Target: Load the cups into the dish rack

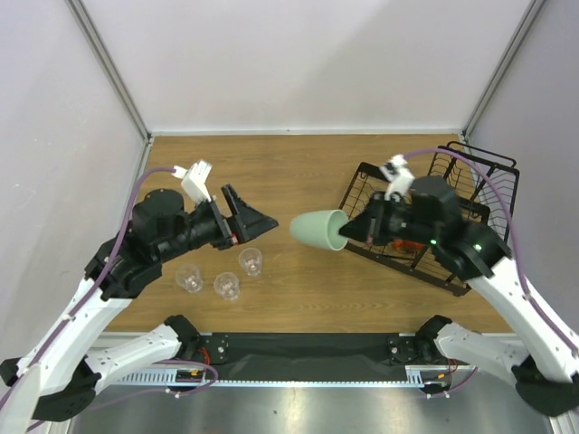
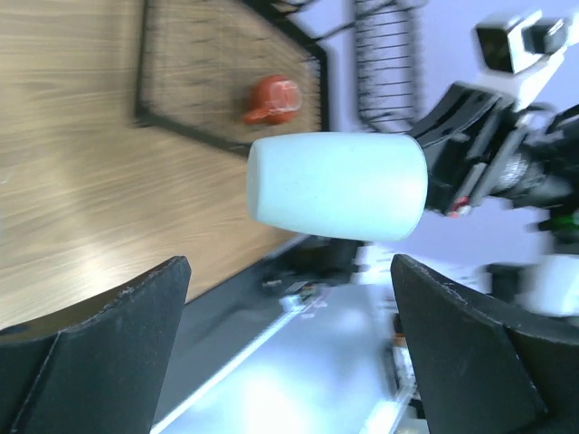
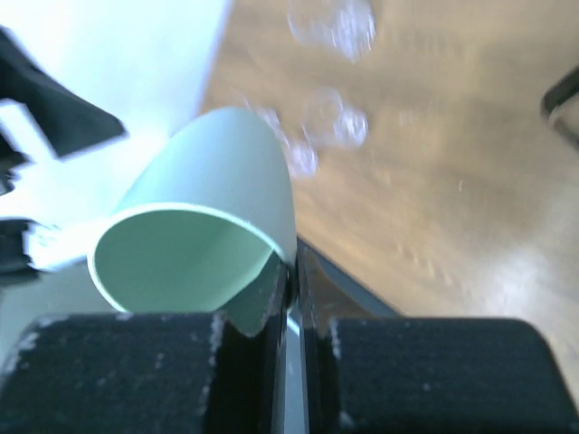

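My right gripper [image 1: 347,231] is shut on the rim of the pale mint-green cup [image 1: 317,230] and holds it on its side above the table, just left of the black wire dish rack [image 1: 482,155]. In the right wrist view the jaws [image 3: 291,282] pinch the cup's wall [image 3: 208,208]. My left gripper [image 1: 251,218] is open and empty, pointing at the cup from the left; in its wrist view [image 2: 289,348] the cup [image 2: 336,185] hangs beyond the fingers. The orange-red mug [image 2: 271,99] lies in the rack [image 2: 142,90]. Three clear tumblers [image 1: 251,261] [image 1: 226,286] [image 1: 189,278] stand near the front left.
The rack has a taller wire basket section [image 1: 452,176] at the back right. Grey walls [image 1: 54,136] close in the table on the left, back and right. A black strip and metal rail [image 1: 308,348] run along the near edge between the arm bases.
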Motion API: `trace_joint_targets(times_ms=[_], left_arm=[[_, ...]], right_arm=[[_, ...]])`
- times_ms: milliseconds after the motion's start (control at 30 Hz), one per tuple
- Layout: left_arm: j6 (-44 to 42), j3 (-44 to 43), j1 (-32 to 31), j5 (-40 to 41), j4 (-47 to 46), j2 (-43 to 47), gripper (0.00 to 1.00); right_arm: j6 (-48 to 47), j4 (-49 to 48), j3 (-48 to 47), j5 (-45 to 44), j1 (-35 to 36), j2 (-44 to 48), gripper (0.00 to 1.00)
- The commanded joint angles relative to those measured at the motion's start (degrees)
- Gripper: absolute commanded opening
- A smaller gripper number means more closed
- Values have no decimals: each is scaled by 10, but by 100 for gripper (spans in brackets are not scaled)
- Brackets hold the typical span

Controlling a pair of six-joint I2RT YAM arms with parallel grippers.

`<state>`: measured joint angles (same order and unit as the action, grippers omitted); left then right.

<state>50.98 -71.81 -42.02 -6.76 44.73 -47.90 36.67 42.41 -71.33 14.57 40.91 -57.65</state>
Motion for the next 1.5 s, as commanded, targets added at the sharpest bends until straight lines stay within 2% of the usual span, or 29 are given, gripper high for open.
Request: trace_joint_targets(times_ms=[0, 100, 267, 467, 533, 667, 800, 967, 1067, 1200, 1467], left_arm=[[75, -7, 8, -78, -126, -12, 100], [98, 26, 8, -158, -247, -16, 100], [137, 107, 9, -221, -421, -5, 100], [141, 112, 8, -265, -445, -25, 100], [162, 114, 7, -297, -492, -41, 100], [186, 115, -5, -309, -534, -54, 99], [201, 116, -21, -288, -539, -52, 99], [249, 162, -60, -240, -621, -35, 98], [261, 176, -86, -188, -631, -23, 98], [264, 187, -110, -110, -635, -11, 100], [268, 171, -116, -92, -633, -25, 100]], right_arm=[[-15, -42, 34, 110, -56, 41, 0], [-7, -51, 38, 170, -109, 74, 0], [31, -81, 39, 269, -170, 111, 0], [85, -145, 39, 354, -193, 153, 0], [95, -169, 43, 376, -193, 160, 0], [96, -175, 38, 384, -192, 161, 0], [106, -193, 49, 369, -193, 167, 0], [139, -257, 81, 322, -193, 187, 0], [161, -303, 98, 296, -193, 196, 0], [159, -311, 101, 281, -192, 192, 0], [158, -310, 103, 270, -192, 198, 0]])
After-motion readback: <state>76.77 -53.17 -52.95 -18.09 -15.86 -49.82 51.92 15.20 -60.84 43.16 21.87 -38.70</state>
